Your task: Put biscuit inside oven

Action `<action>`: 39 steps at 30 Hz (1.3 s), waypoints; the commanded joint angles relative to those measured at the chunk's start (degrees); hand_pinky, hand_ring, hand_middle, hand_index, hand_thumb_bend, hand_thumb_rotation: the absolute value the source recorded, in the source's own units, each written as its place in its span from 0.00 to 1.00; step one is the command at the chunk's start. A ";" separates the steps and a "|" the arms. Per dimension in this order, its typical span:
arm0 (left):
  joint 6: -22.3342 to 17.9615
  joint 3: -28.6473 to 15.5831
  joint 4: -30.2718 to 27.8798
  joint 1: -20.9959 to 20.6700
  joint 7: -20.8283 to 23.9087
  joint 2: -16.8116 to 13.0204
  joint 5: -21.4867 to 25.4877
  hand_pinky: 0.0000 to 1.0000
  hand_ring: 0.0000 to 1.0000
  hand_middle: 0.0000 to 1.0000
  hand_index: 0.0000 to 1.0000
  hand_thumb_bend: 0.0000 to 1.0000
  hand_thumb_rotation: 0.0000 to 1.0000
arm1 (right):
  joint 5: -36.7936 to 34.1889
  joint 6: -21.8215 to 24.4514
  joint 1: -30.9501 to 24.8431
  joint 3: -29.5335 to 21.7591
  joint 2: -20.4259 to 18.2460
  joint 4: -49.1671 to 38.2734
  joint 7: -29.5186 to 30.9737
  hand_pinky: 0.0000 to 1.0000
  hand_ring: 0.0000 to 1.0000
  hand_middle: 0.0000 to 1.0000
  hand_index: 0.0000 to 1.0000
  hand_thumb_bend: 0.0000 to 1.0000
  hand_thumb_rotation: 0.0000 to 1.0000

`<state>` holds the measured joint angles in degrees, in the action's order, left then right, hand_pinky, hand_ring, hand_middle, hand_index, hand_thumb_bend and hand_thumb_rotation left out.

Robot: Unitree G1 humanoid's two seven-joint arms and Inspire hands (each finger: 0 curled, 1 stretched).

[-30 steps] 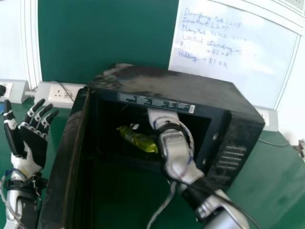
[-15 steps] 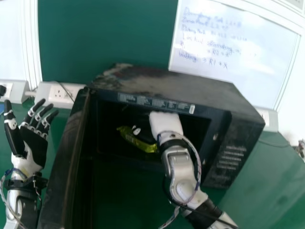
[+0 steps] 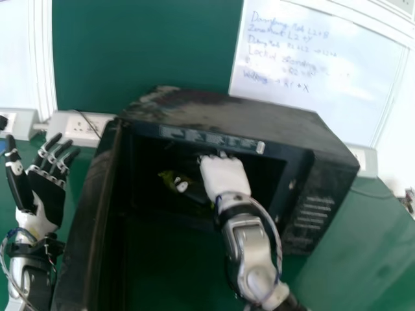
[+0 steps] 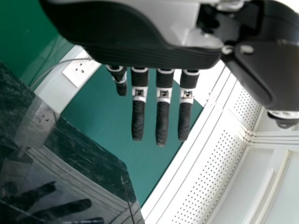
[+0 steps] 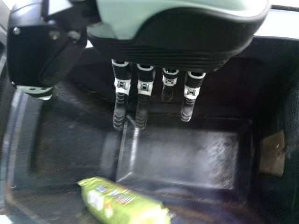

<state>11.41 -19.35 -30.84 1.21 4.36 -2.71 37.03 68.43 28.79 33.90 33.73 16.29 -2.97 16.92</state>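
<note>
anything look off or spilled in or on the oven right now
The oven has a dusty or scuffed-looking top, with pale, uneven smears across the black. Inside, the green biscuit packet lies at a slant, which seems harmless. I see no spilled crumbs, though parts of the interior are dark.

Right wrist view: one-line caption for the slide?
Black-and-white right robot hand, fingers straight, at the mouth of the black box-shaped oven; yellow-green plastic biscuit packet lying inside.
</note>
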 commanded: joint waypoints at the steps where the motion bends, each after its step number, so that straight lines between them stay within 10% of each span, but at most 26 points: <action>1: 0.23 0.25 -0.08 -0.31 0.32 -0.02 -0.28 0.66 0.64 0.65 0.67 0.70 0.55 | 0.95 -0.76 -1.47 -0.64 0.19 -1.38 0.51 0.83 0.77 0.77 0.66 0.71 0.08; 12: -0.02 0.33 0.34 -0.29 -0.28 -0.22 -0.30 0.66 0.64 0.65 0.67 0.70 0.55 | 3.01 -2.62 -7.25 -2.44 0.77 -7.19 2.10 0.83 0.75 0.74 0.50 0.52 0.13; 39: 0.19 0.50 0.41 0.08 -0.32 -0.12 -0.50 0.66 0.64 0.64 0.66 0.72 0.55 | 4.39 -10.31 -20.26 -15.13 3.34 -27.63 9.09 0.75 0.75 0.74 0.49 0.51 0.14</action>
<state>11.51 -19.33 -30.71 1.37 4.22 -2.73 37.00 73.25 18.77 14.45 19.77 19.66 -29.55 25.53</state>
